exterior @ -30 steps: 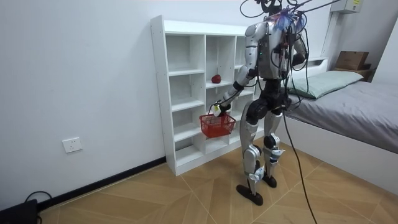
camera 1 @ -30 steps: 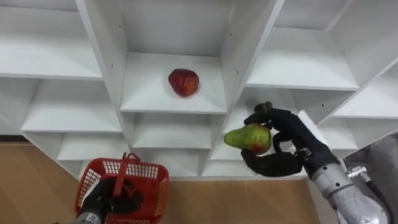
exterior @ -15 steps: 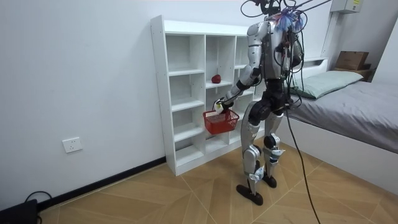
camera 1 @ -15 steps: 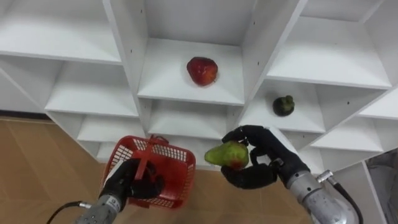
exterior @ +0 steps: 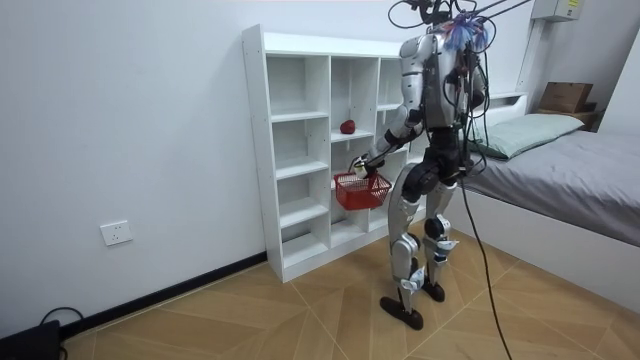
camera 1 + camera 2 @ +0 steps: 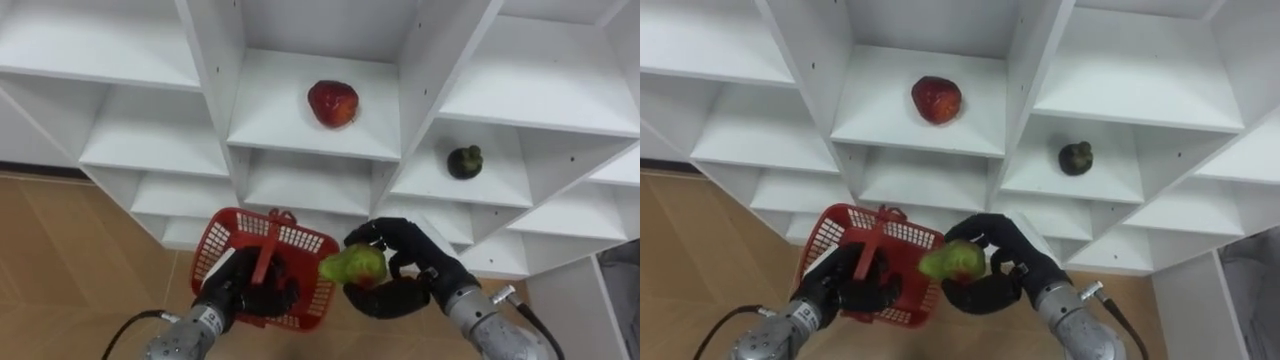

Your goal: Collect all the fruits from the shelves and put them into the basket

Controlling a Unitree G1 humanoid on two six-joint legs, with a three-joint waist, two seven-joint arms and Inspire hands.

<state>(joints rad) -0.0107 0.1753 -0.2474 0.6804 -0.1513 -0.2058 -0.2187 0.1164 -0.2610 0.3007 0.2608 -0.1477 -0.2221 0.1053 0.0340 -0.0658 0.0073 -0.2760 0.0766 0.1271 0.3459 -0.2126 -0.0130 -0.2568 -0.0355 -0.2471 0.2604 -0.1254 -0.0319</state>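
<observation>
Stage: mid-task, by my read. One fruit is in hand and about to go in the basket; two are left on the shelves.
Pear: the green pear w/ a red blush is held in the air just at the right edge of the basket, not inside yet.
R hand: the right hand has fingers and thumb wrapped round the pear, clamped from behind and below.
L hand: the left hand has fingers curled tight on the red handle, holding the basket up in front of the closet at low-shelf height.
Basket contents: can't tell, as the hand and mesh hide the bottom.
Left to do: drop the pear in. Then the red fruit in the middle compartment, and the dark fruit one compartment right and a shelf lower. Both lie alone and well apart.
In the way: prob. the upright handle and the L hand, which take the middle of the basket opening, so the pear likely has to go in on the right side of the handle. For the later reaches, the white dividers between compartments are the thing to clear.
Stance: robot stands upright facing the closet, close to it.
Around: bed behind it on the room view's right, wall socket low on the wall at the room view's left, wood floor.
</observation>
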